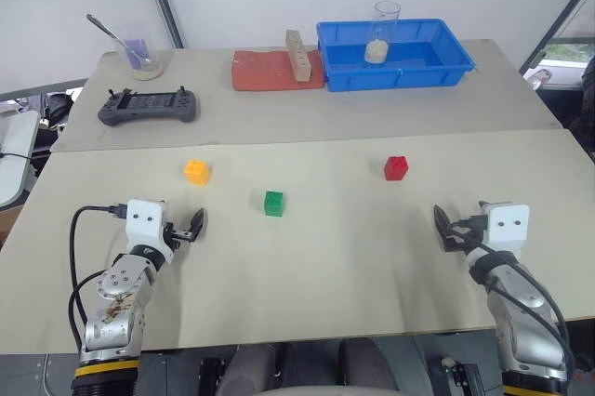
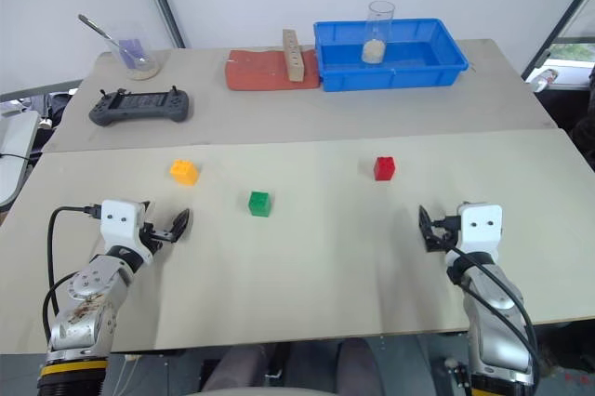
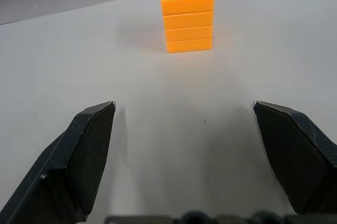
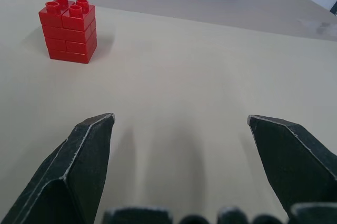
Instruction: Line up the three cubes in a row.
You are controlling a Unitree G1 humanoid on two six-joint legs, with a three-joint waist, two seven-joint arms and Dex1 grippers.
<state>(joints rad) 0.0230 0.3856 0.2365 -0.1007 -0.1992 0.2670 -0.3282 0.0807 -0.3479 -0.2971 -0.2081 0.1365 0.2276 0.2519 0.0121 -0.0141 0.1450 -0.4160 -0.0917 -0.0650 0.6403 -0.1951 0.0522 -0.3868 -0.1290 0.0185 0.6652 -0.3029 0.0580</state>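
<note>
So the three cubes are all sitting loose on the tan table (image 1: pixel 325 284), and they're not in a row yet. The orange-yellow cube (image 1: pixel 196 171) is left of centre in the head view, the green cube (image 1: pixel 273 203) is a bit lower and to its right, and the red cube (image 1: pixel 396 167) is off toward the right, roughly level with the orange one. Orange and red more or less share a line, and green sags below it, so it reads as a shallow V. Gaps are uneven too: green sits nearer to orange than to red.

Nothing's been picked up. The left gripper (image 1: pixel 191 226) hovers in the lower left with its jaws spread wide and nothing between them; its wrist camera looks straight at the orange-yellow cube, which stands ahead of the fingertips and clear of them. The right gripper (image 1: pixel 446 229) is in the lower right, also spread wide and empty, with the red cube ahead and off to one side.

Basically the whole job looks left to do. Probably nudging green up between the other two would do it, though it's hard to judge from this angle how true the orange-red line really is.

Along the top of the frame: a blue bin (image 1: pixel 456 52), a game controller (image 1: pixel 149 106), and a red cloth (image 1: pixel 265 71).
</note>
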